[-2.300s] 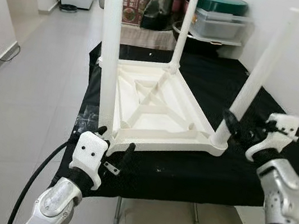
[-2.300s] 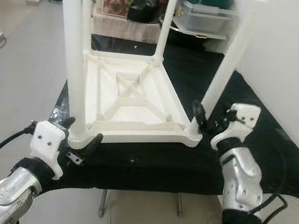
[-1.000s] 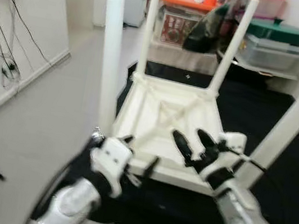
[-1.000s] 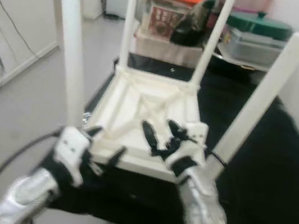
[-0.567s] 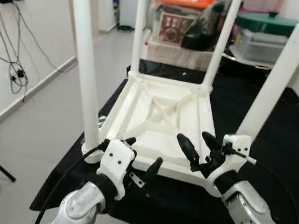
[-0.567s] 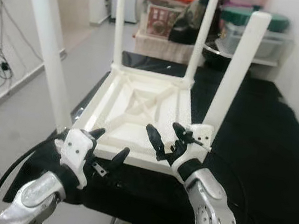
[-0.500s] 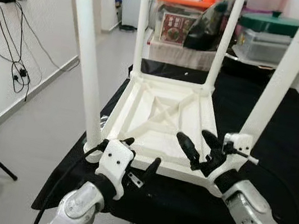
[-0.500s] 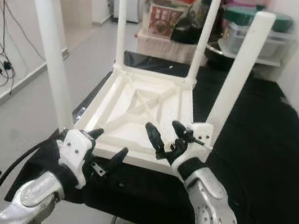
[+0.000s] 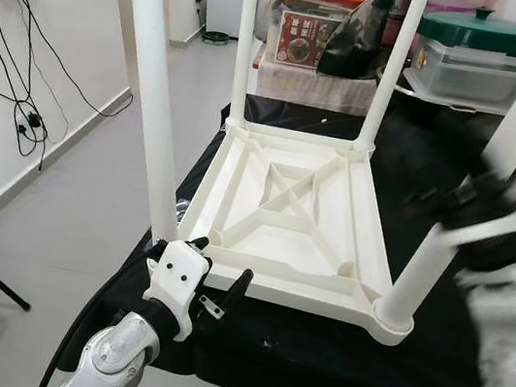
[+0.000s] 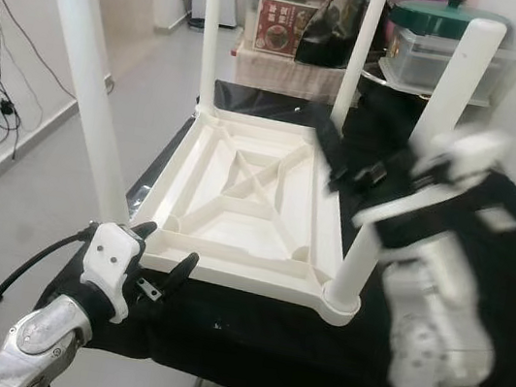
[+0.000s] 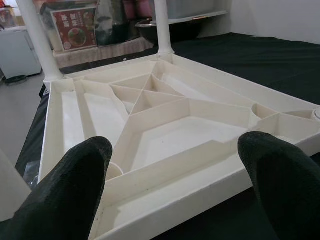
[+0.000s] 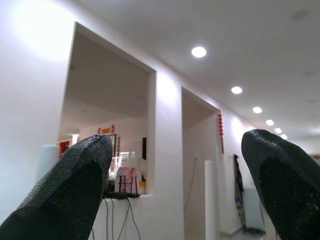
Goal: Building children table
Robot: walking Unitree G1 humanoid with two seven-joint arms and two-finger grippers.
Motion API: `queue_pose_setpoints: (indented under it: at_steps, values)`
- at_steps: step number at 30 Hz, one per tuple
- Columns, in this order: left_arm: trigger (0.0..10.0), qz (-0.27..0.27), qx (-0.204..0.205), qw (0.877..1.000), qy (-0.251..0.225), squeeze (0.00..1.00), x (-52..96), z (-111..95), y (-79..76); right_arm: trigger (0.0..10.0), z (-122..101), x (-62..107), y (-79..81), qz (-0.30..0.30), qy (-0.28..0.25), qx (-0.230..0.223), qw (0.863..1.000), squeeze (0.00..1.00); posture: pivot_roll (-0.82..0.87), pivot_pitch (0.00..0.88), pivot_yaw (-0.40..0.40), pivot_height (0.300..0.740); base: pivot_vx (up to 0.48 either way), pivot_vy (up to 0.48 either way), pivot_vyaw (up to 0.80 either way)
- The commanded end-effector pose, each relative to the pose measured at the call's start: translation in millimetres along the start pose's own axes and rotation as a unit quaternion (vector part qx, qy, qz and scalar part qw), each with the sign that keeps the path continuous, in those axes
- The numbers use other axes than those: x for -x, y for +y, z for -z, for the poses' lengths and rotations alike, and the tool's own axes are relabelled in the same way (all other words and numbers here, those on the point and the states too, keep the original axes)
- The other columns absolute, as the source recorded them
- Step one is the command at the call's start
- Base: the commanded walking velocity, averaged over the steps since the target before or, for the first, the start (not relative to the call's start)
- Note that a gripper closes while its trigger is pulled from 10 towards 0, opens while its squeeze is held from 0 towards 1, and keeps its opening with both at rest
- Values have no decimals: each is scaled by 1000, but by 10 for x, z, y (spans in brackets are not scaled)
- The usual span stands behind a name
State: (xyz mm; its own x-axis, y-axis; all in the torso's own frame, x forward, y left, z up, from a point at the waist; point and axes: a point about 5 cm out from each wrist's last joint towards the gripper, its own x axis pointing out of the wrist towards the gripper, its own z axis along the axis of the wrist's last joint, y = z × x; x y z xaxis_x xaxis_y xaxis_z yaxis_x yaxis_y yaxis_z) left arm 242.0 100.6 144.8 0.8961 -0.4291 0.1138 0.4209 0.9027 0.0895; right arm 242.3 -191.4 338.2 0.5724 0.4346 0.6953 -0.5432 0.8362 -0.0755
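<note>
Four legs upright on the upturned children table [image 9: 289, 213], resting on the black tabletop [image 9: 312, 349]; left end effector [image 9: 215, 280] low at the near corner, fingers apart, not gripping. Right eye: right end effector [image 10: 354, 174] blurred, lifted away from the near right leg [image 10: 414, 140] it reached toward a moment ago. Left wrist: open fingers [image 11: 65, 185] framing the ribbed underside. Right wrist: spread fingers [image 12: 65, 185] aimed at ceiling. Probably legs seated, flipping next.
</note>
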Motion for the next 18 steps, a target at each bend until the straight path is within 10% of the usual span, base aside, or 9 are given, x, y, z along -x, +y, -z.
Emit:
queue_pose_setpoints:
  at_steps: [1, 9, 10, 18]
  values:
    - [10000, 2, -6, 1000, 9, 0, 5, 41, 22, 10000, 10, 16, 7, 1, 2, -12, 1000, 1000, 50, 0, 10, 740, 0, 0, 0]
    - [10000, 10, -6, 1000, 6, 0, -11, 35, 26, 10000, -449, -24, -325, 80, -22, 107, 991, 945, 41, 0, 20, 740, 0, 0, 0]
    - [10000, 11, -6, 1000, 5, 0, -15, 34, 24, 10000, -432, -8, -400, 106, -1, 136, 985, 0, 37, 0, 19, 740, 0, 0, 0]
    - [10000, 13, -5, 1000, 1, 0, -24, 24, 11, 10000, -167, 95, -486, 134, 103, 173, 970, 0, 40, 0, 14, 740, 0, 0, 0]
